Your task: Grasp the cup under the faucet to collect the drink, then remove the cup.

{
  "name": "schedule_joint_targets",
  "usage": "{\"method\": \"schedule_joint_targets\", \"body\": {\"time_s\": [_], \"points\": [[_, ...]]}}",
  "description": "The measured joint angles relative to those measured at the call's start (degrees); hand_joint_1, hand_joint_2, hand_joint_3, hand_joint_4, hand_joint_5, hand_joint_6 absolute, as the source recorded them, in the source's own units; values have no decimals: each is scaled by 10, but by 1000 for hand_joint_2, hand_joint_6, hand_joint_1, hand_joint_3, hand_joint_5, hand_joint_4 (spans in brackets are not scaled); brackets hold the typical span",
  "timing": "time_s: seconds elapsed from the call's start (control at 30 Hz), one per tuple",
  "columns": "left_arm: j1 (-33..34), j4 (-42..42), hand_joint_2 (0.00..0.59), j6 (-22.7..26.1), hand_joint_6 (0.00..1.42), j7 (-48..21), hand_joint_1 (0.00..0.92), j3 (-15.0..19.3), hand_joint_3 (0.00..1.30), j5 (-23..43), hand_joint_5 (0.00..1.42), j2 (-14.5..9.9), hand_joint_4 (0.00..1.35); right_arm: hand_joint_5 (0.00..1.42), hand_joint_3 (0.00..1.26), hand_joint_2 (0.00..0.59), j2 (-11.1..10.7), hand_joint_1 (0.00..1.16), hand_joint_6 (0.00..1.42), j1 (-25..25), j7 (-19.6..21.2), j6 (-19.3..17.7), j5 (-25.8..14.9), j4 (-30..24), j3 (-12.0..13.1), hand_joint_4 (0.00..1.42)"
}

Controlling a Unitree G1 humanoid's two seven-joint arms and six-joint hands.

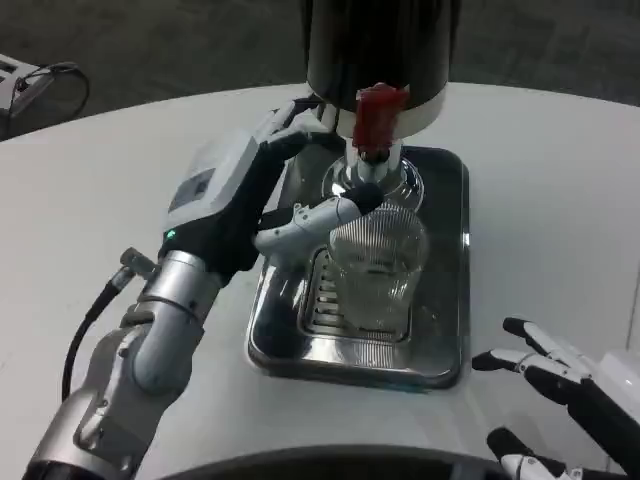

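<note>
A clear ribbed cup (378,272) stands upright on the grate of a steel drip tray (448,300), right below the red faucet (378,118) of a dark drink dispenser (380,45). My left hand (262,185) hovers at the cup's left. One long finger (320,220) reaches well above the cup's rim without touching it. Its other fingers (305,118) spread higher up, beside the dispenser's base, apart from the cup. My right hand (560,385) hovers at the table's front right with its fingers apart and nothing in it.
The tray sits mid-table on the white tabletop (90,200). A black cable (85,325) runs along my left forearm. Beyond the table's far left edge lie a cable and a device (35,80).
</note>
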State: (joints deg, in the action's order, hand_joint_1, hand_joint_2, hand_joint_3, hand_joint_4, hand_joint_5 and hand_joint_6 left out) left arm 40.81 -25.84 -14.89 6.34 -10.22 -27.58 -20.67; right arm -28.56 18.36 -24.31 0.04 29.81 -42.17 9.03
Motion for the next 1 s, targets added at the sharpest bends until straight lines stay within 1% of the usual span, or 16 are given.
{"method": "schedule_joint_targets", "body": {"time_s": [0.1, 0.23, 0.3, 0.37, 0.5, 0.67, 0.7, 0.73, 0.77, 0.8, 0.87, 1.0], "points": [[-9, 23, 9, 1, 140, -10, 16, 7, 124, 4, 46, -8, 0, 37, 217, 479, 0, 371, 252, 4, 0, 0, 0, 0, 0, 0], [-26, 70, 10, 1, 168, -23, 3, 20, 130, 23, 86, -9, 0, 37, 218, 479, 1, 371, 252, 13, 0, 0, 0, -2, -1, 0], [-33, 93, 11, 1, 179, -29, 0, 29, 133, 32, 113, -9, 27, 37, 218, 479, 1, 371, 253, 16, 0, 0, 0, -2, -1, 0], [-47, 123, 16, -4, 193, -43, 0, 43, 140, 55, 140, -10, 59, 37, 218, 479, 1, 371, 253, 17, 0, 0, 0, -3, 0, 0], [-54, 159, 23, -7, 233, -67, 0, 65, 164, 91, 230, -15, 139, 37, 219, 479, 1, 371, 254, 16, 0, 0, 0, -4, -1, 0], [-54, 188, 37, -15, 354, -98, 0, 89, 242, 141, 387, -17, 281, 37, 219, 479, 1, 371, 255, 11, 0, 0, 0, -4, -3, 0], [-53, 191, 41, -15, 367, -115, 0, 95, 257, 164, 402, -17, 299, 37, 219, 479, 2, 371, 255, 11, 0, 0, 1, -4, -4, 0], [-52, 192, 42, -15, 373, -119, 0, 97, 271, 169, 420, -17, 311, 37, 218, 479, 2, 371, 255, 11, 0, 0, 1, -4, -4, 0], [-49, 193, 49, -14, 377, -133, 0, 99, 272, 186, 423, -17, 324, 37, 218, 479, 2, 371, 256, 11, 0, 0, 1, -4, -4, 0], [-47, 194, 50, -14, 382, -136, 0, 100, 286, 189, 432, -17, 330, 37, 217, 479, 2, 371, 256, 12, 0, 0, 1, -4, -4, 0], [-28, 198, 52, -6, 402, -170, 0, 107, 287, 229, 438, -17, 337, 37, 217, 479, 3, 371, 256, 13, 0, 0, 2, -5, -5, 0], [-9, 205, 54, 17, 408, -211, 0, 113, 298, 264, 446, -17, 339, 37, 216, 479, 3, 371, 256, 14, 0, 0, 2, -7, -5, 0]]}}
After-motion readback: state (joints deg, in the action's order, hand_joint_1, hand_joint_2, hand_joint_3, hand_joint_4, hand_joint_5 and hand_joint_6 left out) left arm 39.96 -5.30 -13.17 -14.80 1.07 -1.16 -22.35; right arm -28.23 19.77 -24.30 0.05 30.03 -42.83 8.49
